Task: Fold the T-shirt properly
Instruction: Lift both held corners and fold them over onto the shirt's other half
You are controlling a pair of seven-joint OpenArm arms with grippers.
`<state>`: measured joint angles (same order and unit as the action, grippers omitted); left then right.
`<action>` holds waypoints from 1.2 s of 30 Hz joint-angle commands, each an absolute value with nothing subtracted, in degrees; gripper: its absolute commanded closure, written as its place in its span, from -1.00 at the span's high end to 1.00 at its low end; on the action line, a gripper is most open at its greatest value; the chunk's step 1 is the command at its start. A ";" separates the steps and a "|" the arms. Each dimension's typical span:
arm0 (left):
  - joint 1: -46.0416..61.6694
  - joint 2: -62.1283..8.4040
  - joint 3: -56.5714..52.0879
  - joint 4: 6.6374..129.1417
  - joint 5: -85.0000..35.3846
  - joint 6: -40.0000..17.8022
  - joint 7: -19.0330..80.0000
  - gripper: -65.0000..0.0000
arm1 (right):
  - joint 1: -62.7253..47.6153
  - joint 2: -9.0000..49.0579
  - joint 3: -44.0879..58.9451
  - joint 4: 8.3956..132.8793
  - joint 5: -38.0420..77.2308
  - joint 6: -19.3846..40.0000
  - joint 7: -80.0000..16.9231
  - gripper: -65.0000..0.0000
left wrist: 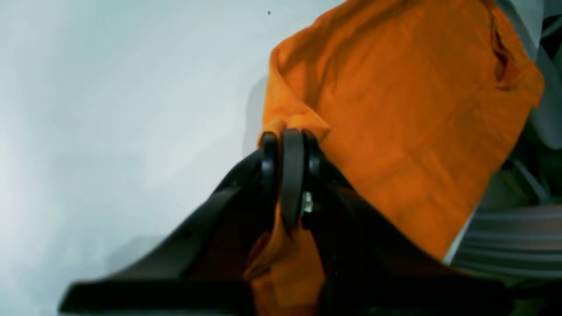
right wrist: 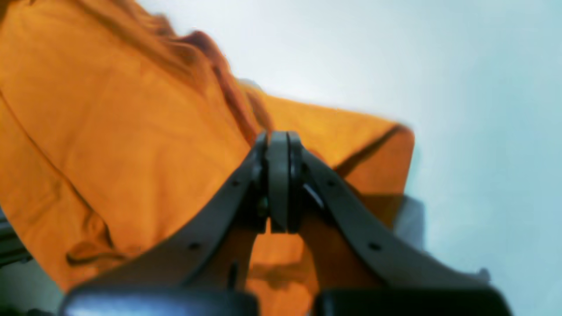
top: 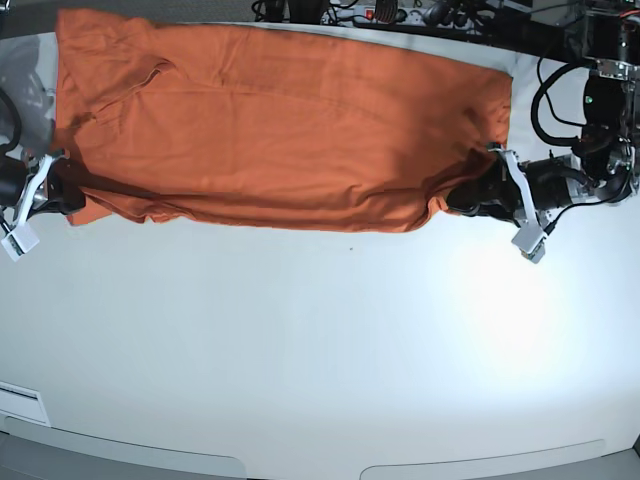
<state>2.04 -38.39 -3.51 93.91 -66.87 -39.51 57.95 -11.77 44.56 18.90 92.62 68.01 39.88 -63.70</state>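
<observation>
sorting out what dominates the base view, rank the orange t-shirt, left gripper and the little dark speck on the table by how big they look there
1. orange t-shirt, by far the largest
2. left gripper, much smaller
3. dark speck, a tiny dot below the shirt's edge

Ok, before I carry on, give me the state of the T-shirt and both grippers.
Orange T-shirt: spread wide, creased, not yet a compact fold; near edge gathered by the left gripper.
Left gripper: shut on the T-shirt.
Right gripper: shut, at the T-shirt's other near corner; whether it pinches cloth is unclear.
</observation>
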 commanded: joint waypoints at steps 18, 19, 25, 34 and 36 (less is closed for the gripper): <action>4.27 -45.58 -4.19 95.53 -79.81 -40.00 68.16 -1.00 | -20.64 45.76 25.98 93.54 73.25 40.00 -65.91 -1.00; 4.27 -46.00 -4.19 95.53 -82.26 -40.00 70.24 -1.00 | -20.67 45.74 25.98 93.95 74.83 40.00 -66.78 -1.00; 4.29 -48.95 -4.21 96.05 -85.00 -40.00 77.28 -1.00 | -20.67 45.71 25.98 98.41 79.94 40.00 -71.88 -1.00; 4.27 -50.00 -4.21 96.33 -85.00 -40.00 80.00 -1.00 | -21.17 45.23 25.98 99.42 74.98 40.00 -71.79 -1.00; 4.29 -49.98 -4.21 96.33 -85.00 -40.00 80.00 -1.00 | -21.98 44.71 25.98 99.42 74.96 40.00 -71.64 -1.00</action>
<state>5.08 -48.56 -3.51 95.55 -83.66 -39.51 79.57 -22.13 43.51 25.23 98.72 74.39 39.90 -72.05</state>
